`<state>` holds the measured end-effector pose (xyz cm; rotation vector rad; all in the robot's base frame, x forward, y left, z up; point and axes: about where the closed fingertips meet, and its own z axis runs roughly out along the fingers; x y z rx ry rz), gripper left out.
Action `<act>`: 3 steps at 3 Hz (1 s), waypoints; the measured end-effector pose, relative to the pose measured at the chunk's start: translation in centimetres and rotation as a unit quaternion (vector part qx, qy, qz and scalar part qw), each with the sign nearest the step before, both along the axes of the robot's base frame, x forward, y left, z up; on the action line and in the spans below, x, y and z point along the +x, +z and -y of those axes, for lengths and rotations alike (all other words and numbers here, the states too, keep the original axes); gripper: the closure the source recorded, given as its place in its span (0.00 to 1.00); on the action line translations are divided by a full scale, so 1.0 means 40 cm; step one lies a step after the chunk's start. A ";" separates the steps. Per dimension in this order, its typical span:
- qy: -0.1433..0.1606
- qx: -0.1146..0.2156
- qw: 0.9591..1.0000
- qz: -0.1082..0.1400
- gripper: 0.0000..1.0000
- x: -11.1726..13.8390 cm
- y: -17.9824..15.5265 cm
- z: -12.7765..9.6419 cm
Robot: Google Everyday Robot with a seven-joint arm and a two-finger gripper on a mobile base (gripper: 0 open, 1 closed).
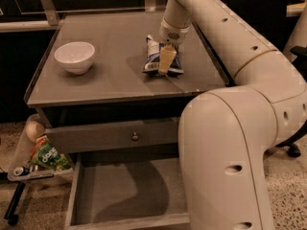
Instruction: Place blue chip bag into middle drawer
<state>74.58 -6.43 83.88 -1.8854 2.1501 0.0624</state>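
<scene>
Grey table (pixel 105 83) fills the upper view, and your jaws are down over its right part, right on top of the blue chip bag (pixel 153 56). The bag is bunching up between the jaws, which are closing on it. Toward the view's left of the jaws, open table top runs to the white bowl (pixel 75 56), well apart. The table's right edge is near the jaws. Below the jaws, past the front edge and the knobbed drawer front (pixel 96 135), the middle drawer (pixel 120 195) stands pulled out, your arm (pixel 230 143) covering its right side.
</scene>
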 end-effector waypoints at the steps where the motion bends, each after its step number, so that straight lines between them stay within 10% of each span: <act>1: 0.000 0.000 1.000 0.000 0.88 0.000 0.000 0.000; 3: -0.031 0.006 0.999 0.026 1.00 -0.038 0.070 0.055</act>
